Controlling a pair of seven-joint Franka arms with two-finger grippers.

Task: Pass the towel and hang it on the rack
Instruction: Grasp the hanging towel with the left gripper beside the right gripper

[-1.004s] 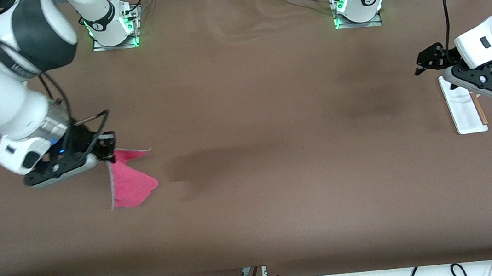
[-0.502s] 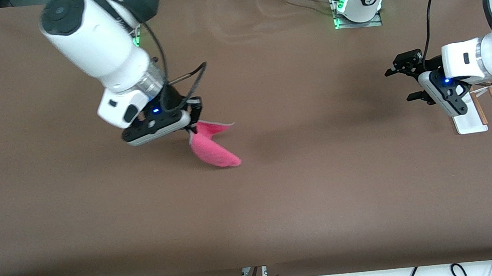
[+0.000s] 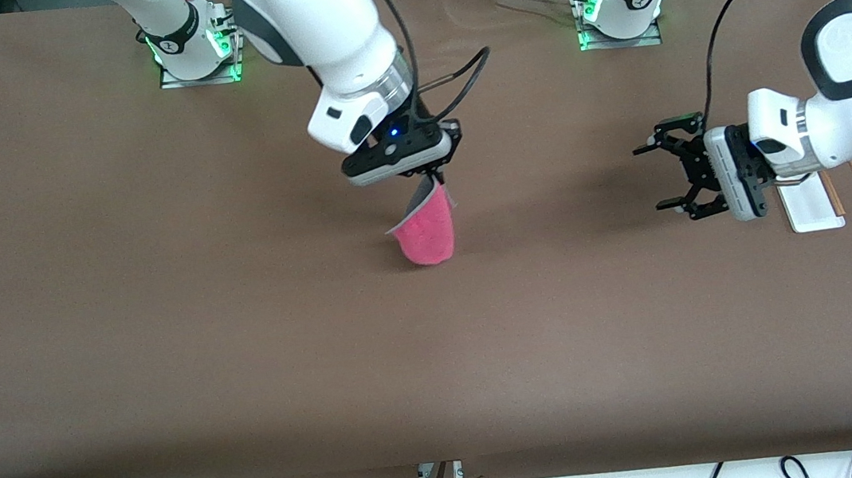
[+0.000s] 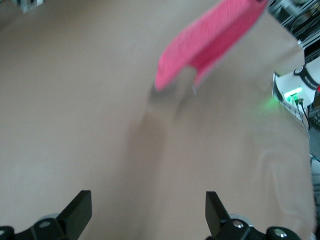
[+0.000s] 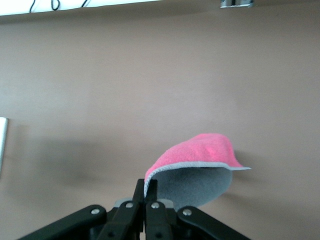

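right tool (image 3: 431,177): over mid-worktop (image 3: 244,332), pinching hanging towel (image 3: 427,231) | left tool (image 3: 667,175): slanted downward, fingers spread, beside rack (image 3: 815,204)

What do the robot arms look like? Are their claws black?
Both arms are chunky glossy white tubes with dark grey or black joint caps. The right claw and the left claw have black fingers on pale housings, and a tiny blue light shows on the right one. A black cable loops along each arm. Green lights glow at both bases.
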